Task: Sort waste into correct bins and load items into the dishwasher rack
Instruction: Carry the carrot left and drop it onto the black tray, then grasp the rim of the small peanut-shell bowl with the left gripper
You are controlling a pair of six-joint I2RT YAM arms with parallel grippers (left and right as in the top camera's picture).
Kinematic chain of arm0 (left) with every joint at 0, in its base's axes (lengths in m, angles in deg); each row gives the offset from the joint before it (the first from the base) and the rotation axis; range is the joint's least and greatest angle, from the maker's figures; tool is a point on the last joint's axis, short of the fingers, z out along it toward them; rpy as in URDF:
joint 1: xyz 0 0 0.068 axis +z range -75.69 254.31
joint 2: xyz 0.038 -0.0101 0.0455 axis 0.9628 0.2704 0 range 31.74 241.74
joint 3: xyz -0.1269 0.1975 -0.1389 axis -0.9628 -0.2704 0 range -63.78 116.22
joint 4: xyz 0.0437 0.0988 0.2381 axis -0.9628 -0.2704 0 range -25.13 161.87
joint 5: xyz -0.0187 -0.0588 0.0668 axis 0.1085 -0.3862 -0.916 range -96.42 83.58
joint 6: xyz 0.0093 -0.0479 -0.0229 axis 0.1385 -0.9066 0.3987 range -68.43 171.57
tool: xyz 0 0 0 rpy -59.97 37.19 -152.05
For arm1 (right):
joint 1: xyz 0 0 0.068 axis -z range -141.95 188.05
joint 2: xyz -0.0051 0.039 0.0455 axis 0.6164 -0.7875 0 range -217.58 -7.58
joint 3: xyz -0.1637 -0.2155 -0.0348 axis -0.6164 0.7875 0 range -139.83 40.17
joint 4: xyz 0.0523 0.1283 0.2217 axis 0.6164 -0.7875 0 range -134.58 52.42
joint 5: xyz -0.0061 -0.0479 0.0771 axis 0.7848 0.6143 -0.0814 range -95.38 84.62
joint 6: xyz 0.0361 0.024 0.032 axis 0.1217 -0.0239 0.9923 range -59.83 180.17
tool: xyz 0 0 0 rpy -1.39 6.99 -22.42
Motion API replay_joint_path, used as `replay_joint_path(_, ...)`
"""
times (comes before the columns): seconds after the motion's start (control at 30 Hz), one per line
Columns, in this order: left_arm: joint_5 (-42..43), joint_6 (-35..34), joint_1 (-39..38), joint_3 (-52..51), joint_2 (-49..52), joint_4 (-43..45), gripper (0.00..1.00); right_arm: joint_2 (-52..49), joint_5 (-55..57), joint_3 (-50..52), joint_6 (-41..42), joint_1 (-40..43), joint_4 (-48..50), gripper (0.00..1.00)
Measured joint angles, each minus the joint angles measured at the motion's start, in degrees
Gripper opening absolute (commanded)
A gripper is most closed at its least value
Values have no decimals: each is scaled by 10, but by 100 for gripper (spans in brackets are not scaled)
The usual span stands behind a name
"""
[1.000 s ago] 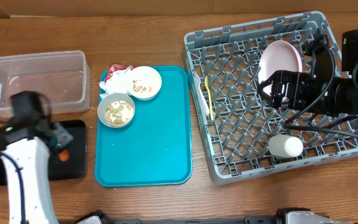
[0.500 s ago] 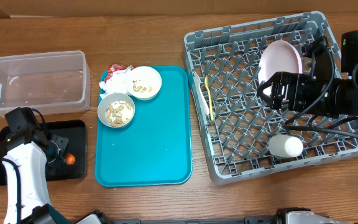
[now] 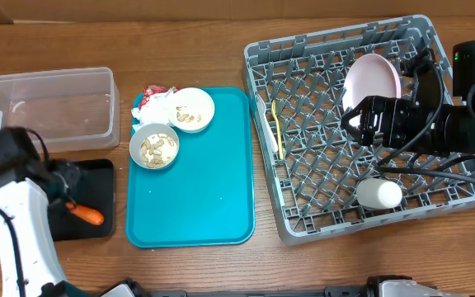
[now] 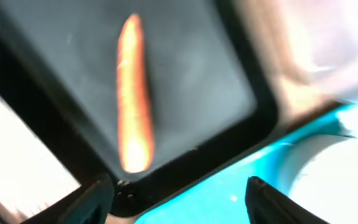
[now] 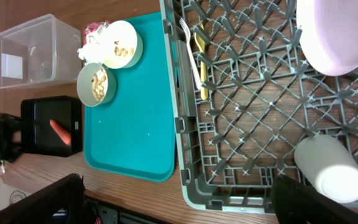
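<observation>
From above, the slim orange carrot (image 3: 85, 214) lies flat in the shallow black rectangular tray (image 3: 101, 177) at the near left. I take that tray for the food-waste bin, which would be why the carrot sits there and not in the clear rectangular plastic tub (image 3: 48, 73) just beyond. The left gripper (image 3: 63, 177) hangs over the tray, with the carrot a little nearer and to its right, apart from it. The right gripper (image 3: 361, 120) hovers over the large grey lattice dishwasher rack (image 3: 336, 37), where the pale pink round plate (image 3: 373, 78) leans upright among the pegs and the small white cup (image 3: 379, 194) lies on its side. The left wrist view is blurred, yet its fingers (image 4: 95, 199) stand spread with nothing between them, and the carrot rests loose on the tray floor beyond: let go. In the right wrist view that gripper's jaws gape empty. The carrot is far off to the left, and two small round white bowls (image 5: 96, 84) holding beige scraps sit on the teal serving tray (image 5: 135, 124).
</observation>
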Motion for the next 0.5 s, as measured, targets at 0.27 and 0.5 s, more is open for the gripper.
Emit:
replay_joint_path(0.27,60,171,-143,81,-14,44,82,0,0,0,0,0,0,100)
replay_joint_path(0.5,58,306,-316,81,35,94,80,0,0,0,0,0,0,100)
